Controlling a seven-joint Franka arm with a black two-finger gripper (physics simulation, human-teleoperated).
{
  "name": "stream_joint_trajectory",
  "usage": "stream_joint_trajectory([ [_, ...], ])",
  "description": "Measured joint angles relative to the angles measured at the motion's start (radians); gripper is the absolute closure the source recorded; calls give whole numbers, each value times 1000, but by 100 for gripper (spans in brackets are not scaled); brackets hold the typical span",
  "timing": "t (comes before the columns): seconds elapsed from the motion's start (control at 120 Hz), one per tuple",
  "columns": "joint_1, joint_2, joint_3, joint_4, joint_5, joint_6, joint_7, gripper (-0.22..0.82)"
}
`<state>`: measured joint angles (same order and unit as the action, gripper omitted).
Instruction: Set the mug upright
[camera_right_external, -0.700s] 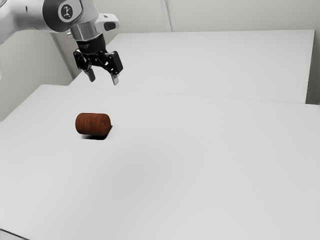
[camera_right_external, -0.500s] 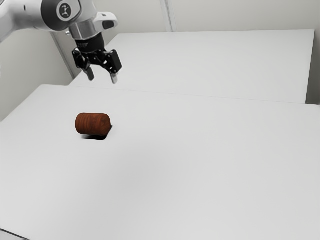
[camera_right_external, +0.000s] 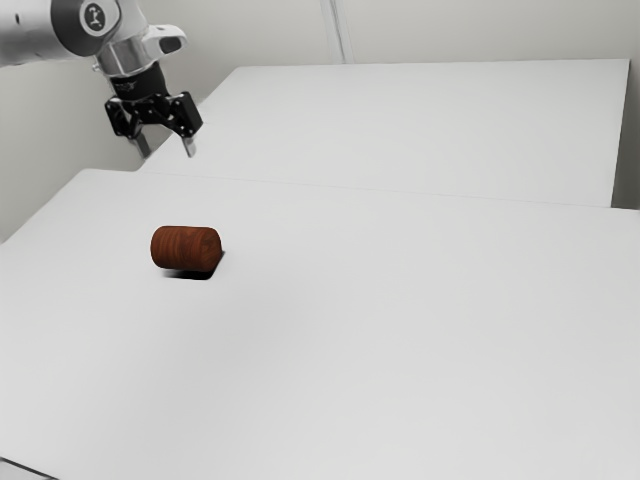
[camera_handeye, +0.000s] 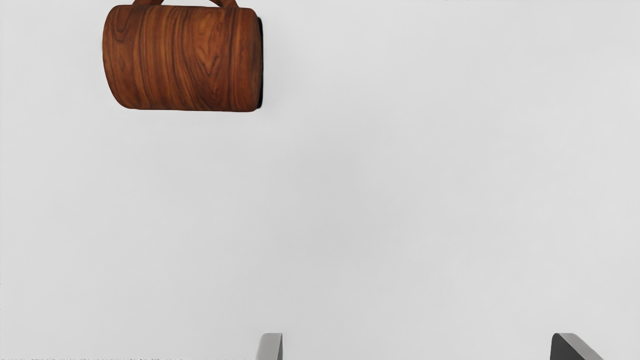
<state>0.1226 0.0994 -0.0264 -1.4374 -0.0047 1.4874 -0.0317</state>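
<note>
- Mug (camera_right_external: 187, 248) lies on its side on the worktop (camera_right_external: 400, 320), 1 handle (camera_handeye: 228, 3) jutting out.
- Pincer (camera_right_external: 167, 153) above, wide and empty.
- Probably light, stiff, prone to roll; best gripped across its round body.

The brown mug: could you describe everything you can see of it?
The mug is a plain cylinder, reddish brown with darker swirling grain, so it looks like wood. It lies on its side on the pale table, not upright. In the wrist view, part of a curved handle juts from its side, and one end has a dark edge. The gripper is above the table, not touching it.
</note>
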Motion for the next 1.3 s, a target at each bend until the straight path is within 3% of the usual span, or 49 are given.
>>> stream_joint_trajectory([
  [0.625, 297, 297, 14, 166, -170, 16, 269, 2],
  [1.3, 413, 562, 10, 287, -392, 96, 597, 2],
])
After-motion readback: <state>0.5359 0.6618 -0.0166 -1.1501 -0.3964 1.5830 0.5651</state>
